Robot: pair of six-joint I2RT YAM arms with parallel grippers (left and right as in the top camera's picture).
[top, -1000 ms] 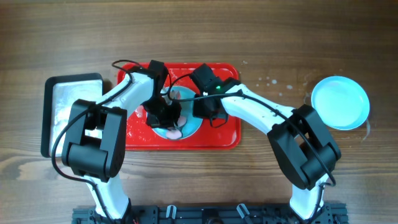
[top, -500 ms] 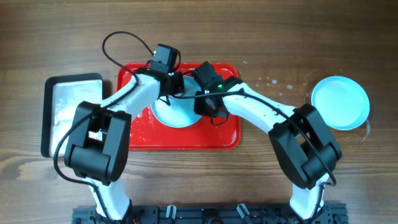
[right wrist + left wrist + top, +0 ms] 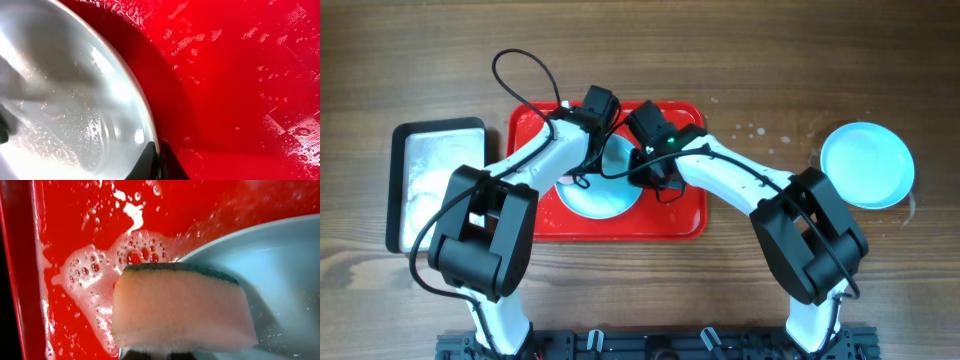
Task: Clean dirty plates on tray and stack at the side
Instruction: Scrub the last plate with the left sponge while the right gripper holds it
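Scrubbing seems underway: left jaws clamp the sponge (image 3: 180, 307) over the left rim of the plate (image 3: 595, 198) centred on the red tray (image 3: 685, 218), right jaws pinching its right rim, nearer the lone plate (image 3: 867, 165) at frame right.

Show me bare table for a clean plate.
Bare wood along the far edge beyond the red tray; also the near right corner, this side of the lone plate. Crowded: the tray's middle, where both arms meet over a plate.

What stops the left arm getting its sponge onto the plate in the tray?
Likely yes, nothing much. The sponge in the left gripper sits at the rim of the plate, and the right gripper pinches only its edge.
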